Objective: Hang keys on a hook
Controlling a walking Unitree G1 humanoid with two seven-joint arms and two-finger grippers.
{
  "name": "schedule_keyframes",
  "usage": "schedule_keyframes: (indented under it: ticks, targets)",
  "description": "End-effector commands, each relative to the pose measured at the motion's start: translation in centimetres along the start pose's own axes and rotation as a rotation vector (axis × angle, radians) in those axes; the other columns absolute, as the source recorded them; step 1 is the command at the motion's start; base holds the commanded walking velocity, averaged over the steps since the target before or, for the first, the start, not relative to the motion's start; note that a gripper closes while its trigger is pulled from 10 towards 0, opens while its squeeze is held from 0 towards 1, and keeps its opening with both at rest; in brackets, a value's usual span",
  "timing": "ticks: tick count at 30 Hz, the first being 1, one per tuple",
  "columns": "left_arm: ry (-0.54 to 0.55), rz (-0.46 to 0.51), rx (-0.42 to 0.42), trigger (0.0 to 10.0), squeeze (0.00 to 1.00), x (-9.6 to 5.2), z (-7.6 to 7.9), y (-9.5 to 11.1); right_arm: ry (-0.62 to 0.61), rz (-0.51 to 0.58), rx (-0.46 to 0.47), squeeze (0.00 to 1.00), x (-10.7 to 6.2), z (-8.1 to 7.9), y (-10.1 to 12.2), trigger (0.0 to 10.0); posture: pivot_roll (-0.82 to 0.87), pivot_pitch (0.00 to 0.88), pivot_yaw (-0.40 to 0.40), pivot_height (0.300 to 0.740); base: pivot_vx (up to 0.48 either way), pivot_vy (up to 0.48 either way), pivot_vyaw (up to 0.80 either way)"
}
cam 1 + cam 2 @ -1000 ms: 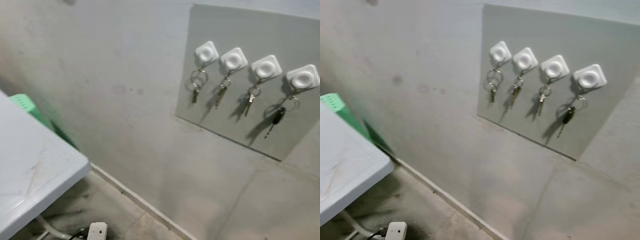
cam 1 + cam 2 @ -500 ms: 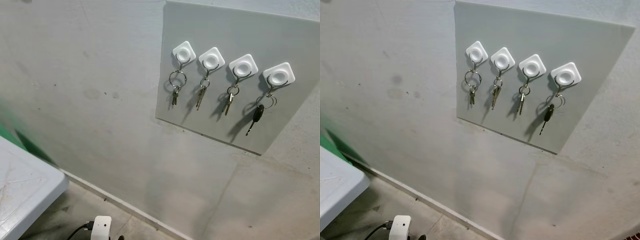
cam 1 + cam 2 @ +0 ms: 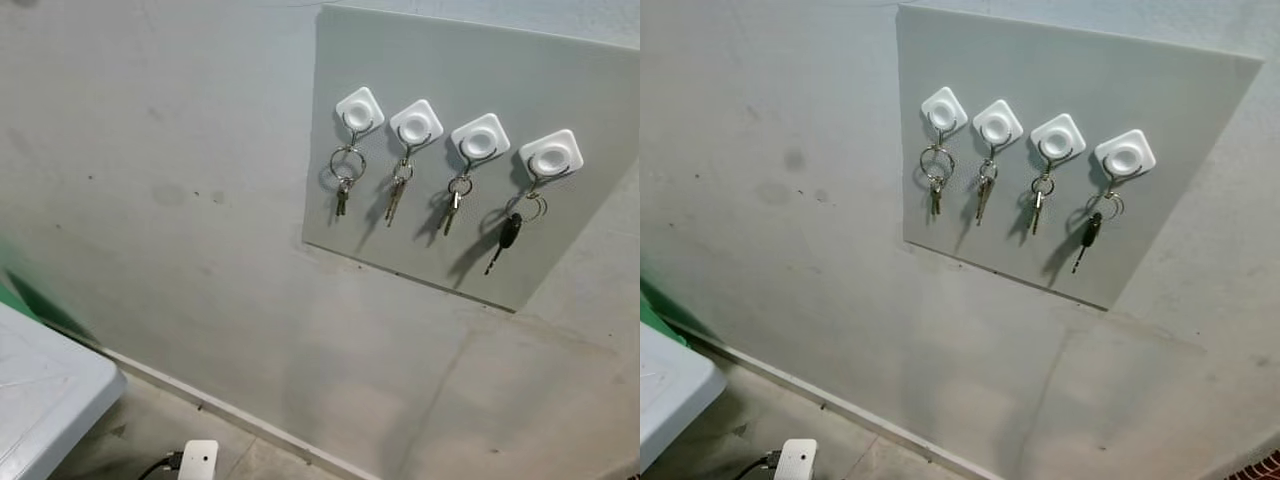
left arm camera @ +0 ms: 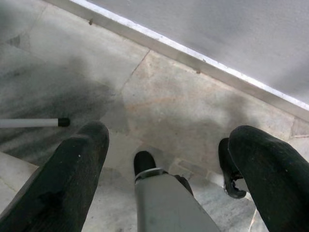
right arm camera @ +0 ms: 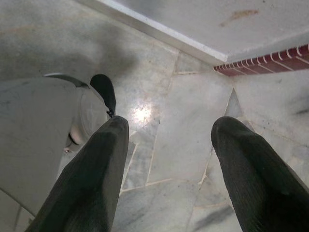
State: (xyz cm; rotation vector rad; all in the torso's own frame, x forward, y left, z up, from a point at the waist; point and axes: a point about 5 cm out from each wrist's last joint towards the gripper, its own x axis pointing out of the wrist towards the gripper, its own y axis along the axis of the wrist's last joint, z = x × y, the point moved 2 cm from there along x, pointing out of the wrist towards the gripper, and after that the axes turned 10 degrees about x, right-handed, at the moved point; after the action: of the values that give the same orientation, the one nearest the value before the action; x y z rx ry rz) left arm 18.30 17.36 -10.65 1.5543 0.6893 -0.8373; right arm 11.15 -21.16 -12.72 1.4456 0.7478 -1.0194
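A grey board (image 3: 560, 80) on the wall carries a row of white square hooks. The leftmost hook (image 3: 359, 109) holds a large ring of keys (image 3: 345, 175). Small key sets (image 3: 398, 190) (image 3: 454, 201) hang from the two middle hooks. A black-headed key (image 3: 506, 236) hangs from the rightmost hook (image 3: 551, 155). My left gripper (image 4: 166, 159) hangs open over the stone floor, nothing between its fingers. My right gripper (image 5: 169, 159) is open too, pointing down at the floor tiles.
A white table corner (image 3: 45, 395) sits at the lower left, with a strip of something green (image 3: 12, 300) behind it. A white block (image 3: 198, 461) with a cable, part of my own arm, is above the floor. Red brick edging (image 5: 270, 60) runs along the floor.
The camera has swung right, so the table has slid out toward the left edge. All key sets hang as before.
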Motion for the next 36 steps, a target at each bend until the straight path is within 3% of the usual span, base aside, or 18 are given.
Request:
schedule_keyframes:
  ticks: [1,5,8,28,36]
  targets:
    - [-0.002,-0.023,-0.012,10.0,0.0,-0.05,-0.01,-0.44,-0.01,-0.009,0.005,0.0,-0.08,0.52,-0.25,10.0,0.0,0.0,-0.023,0.74,-0.465,0.0,-0.63]
    - [-0.005,-0.008,-0.011,10.0,0.0,-0.04,0.01,-0.25,-0.011,-0.015,0.007,0.0,-0.13,0.63,-0.48,10.0,0.0,0.0,-0.023,0.74,-0.441,0.0,-0.62]
    - [0.008,-0.014,0.018,10.0,0.0,-0.04,-0.13,-0.27,-0.013,-0.02,0.008,0.0,-0.18,0.69,-0.69,10.0,0.0,0.0,-0.024,0.74,0.0,0.0,-0.61]
    - [0.014,-0.016,0.001,10.0,0.0,-0.13,-0.32,-0.58,-0.017,-0.038,0.036,0.0,-0.2,0.5,-1.1,10.0,0.01,0.0,-0.026,0.74,0.0,0.0,-0.58]
    - [0.001,-0.007,0.023,10.0,0.0,-0.13,-0.31,-0.46,-0.013,-0.024,0.049,0.0,-0.18,0.3,-0.96,10.0,0.01,0.0,-0.026,0.74,0.0,0.0,-0.11]
